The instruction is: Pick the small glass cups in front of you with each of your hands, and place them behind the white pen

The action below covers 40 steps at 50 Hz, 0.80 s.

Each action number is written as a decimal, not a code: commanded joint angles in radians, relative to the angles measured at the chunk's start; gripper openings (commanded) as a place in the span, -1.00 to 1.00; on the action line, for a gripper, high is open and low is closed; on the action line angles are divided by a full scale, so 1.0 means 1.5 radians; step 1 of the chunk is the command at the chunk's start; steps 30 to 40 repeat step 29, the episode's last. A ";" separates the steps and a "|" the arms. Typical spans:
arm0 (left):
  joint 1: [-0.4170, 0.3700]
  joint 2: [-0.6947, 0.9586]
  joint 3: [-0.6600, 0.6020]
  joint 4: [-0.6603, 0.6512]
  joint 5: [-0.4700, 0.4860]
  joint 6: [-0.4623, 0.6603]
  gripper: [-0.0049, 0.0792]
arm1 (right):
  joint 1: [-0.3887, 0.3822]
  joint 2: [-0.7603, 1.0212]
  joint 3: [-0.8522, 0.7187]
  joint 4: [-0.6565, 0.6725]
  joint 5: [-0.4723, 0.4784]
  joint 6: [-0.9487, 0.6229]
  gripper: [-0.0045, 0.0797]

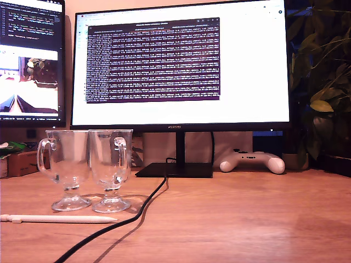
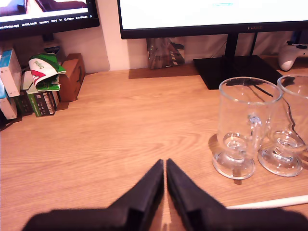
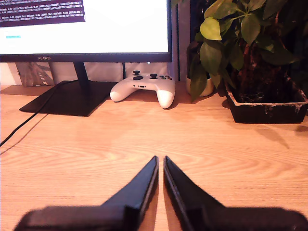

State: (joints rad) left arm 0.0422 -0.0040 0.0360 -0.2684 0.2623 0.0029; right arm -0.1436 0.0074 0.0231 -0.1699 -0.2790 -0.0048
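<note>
Standing side by side toward the exterior view's left, two small glass cups, the first cup (image 1: pixel 63 170) and the second cup (image 1: pixel 111 169), are resting upright on the wooden desk (image 1: pixel 247 219), just behind the white pen (image 1: pixel 57 219) lying flat in front of them. A black cable (image 1: pixel 126 216) is trailing past the second cup's foot toward the monitor (image 1: pixel 181 66), while a white game controller (image 1: pixel 253 161) is lying further to the exterior view's right. My first gripper (image 2: pixel 165 166) is hovering near the cups with its jaws closed on nothing; my second gripper (image 3: pixel 160 161) is facing the controller, jaws likewise pressed together and empty.
</note>
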 commanded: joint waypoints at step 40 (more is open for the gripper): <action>0.002 -0.005 -0.018 -0.015 -0.083 -0.017 -0.93 | -0.002 -0.004 -0.009 0.005 0.000 0.000 -0.92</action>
